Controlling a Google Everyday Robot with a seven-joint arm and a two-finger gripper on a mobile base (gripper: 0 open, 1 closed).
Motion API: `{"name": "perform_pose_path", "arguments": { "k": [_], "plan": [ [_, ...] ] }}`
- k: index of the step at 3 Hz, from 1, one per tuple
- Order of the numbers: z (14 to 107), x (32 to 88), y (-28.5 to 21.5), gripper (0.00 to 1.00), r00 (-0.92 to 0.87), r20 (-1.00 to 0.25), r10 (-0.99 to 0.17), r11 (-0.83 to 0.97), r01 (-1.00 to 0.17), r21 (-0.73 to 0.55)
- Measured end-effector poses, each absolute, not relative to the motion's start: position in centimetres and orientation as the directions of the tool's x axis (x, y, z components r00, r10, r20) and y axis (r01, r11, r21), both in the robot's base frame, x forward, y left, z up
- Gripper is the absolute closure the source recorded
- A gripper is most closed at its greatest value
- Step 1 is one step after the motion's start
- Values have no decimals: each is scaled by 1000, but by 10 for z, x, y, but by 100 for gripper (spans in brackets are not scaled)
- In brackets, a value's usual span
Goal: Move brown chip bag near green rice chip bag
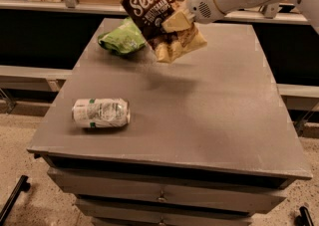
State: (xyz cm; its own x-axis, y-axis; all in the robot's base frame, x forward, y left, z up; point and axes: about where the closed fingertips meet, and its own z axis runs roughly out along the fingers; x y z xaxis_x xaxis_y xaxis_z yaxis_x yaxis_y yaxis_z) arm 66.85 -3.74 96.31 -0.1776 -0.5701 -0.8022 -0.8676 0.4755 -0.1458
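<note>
Above far edge of tabletop (209,115), claw (175,21) releases brown chip bag (149,6) mid-air, long axis tilted, top leaning toward far-left corner. Green rice chip bag (121,40) lies below-left of claw, near that corner. Likely need: short drop leftward.

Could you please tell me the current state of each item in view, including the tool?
brown chip bag: lifted clear of the table, tilted, being released at its right side.
tool: above the table's far half, opening to release the brown chip bag.
green rice chip bag: lying crumpled on the table's far left, untouched.
can: lying on its side at the table's near left.
</note>
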Motion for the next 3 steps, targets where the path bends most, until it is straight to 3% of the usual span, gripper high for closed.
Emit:
{"name": "perform_pose_path", "arguments": {
  "k": [1, 2, 3],
  "plan": [
    [965, 676, -34, 51, -162, -817, -554, 479, -864, -153],
    [967, 682, -30, 19, -144, -836, -529, 484, -860, -158],
    [966, 681, -28, 0, -144, -835, -531, 481, -863, -156]
  ]
}}
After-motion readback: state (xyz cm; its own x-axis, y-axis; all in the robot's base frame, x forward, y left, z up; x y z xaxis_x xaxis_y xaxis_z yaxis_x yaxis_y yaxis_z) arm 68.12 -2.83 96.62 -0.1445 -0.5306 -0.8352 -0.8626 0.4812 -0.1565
